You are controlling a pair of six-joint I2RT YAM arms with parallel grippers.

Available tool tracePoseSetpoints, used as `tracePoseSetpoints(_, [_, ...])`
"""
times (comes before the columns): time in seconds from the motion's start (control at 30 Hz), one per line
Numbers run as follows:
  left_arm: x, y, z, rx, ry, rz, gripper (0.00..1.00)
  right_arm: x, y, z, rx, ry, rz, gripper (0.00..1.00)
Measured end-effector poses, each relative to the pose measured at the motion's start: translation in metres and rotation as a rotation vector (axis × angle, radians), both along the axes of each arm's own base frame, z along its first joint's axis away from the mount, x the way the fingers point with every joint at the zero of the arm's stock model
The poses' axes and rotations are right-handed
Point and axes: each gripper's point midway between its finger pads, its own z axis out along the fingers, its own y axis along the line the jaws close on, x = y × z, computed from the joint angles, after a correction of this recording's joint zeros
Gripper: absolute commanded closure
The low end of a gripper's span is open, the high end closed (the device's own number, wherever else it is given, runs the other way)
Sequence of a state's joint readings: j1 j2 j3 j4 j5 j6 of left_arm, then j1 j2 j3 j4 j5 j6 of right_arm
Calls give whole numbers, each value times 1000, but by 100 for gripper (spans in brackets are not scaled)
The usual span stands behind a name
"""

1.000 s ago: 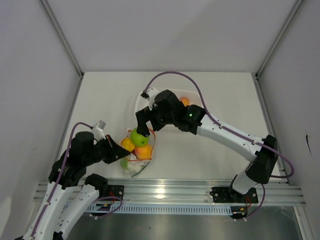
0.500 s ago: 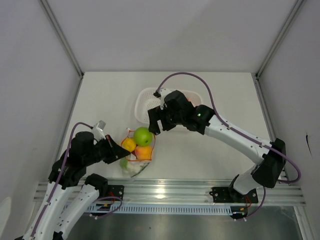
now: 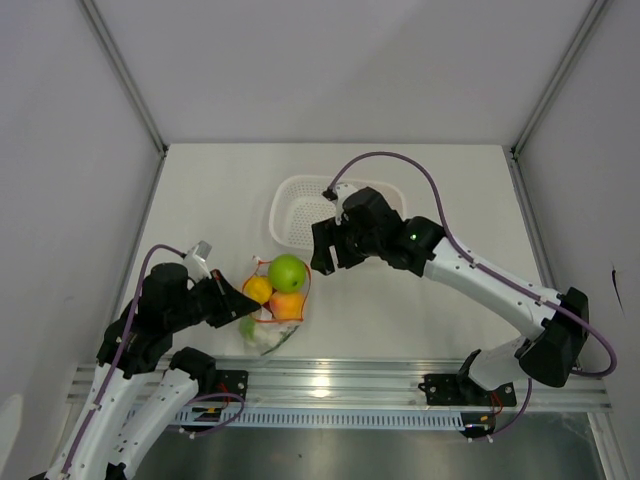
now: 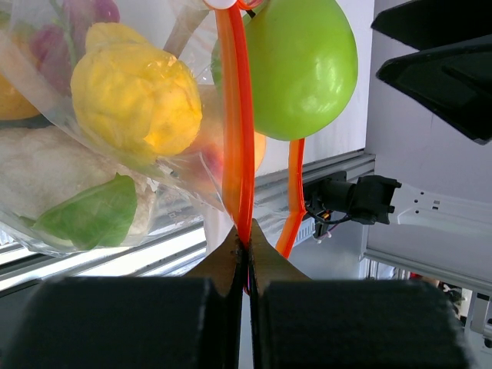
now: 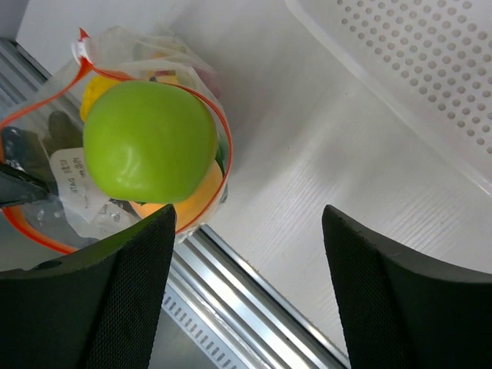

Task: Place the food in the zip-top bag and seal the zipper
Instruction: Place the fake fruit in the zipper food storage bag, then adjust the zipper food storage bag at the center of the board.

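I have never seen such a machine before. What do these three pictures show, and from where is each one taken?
This is a robot with two arms bolted at the near edge of a white table. The wide picture looks down from above. The other two come from small cameras on the wrists, so each shows its own pincer up close. On the table are a white perforated basket and a clear bag with fruit inside, such as a yellow lemon. A green apple sits in the bag's mouth. The left pincer is shut on the bag's red-orange zipper strip, holding the bag. The right pincer is open and empty, above the table beside the apple.
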State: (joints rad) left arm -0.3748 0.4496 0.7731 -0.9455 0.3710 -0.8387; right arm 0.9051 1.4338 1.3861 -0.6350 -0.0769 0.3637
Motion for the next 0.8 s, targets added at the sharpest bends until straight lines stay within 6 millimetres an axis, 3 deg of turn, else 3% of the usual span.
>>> tracePoseSetpoints(0.3, [0, 0, 0, 0, 0, 0, 99, -9, -3, -23, -15, 99, -34, 36])
tracePoseSetpoints(0.8, [0, 0, 0, 0, 0, 0, 100, -7, 22, -52, 21, 234, -6, 38])
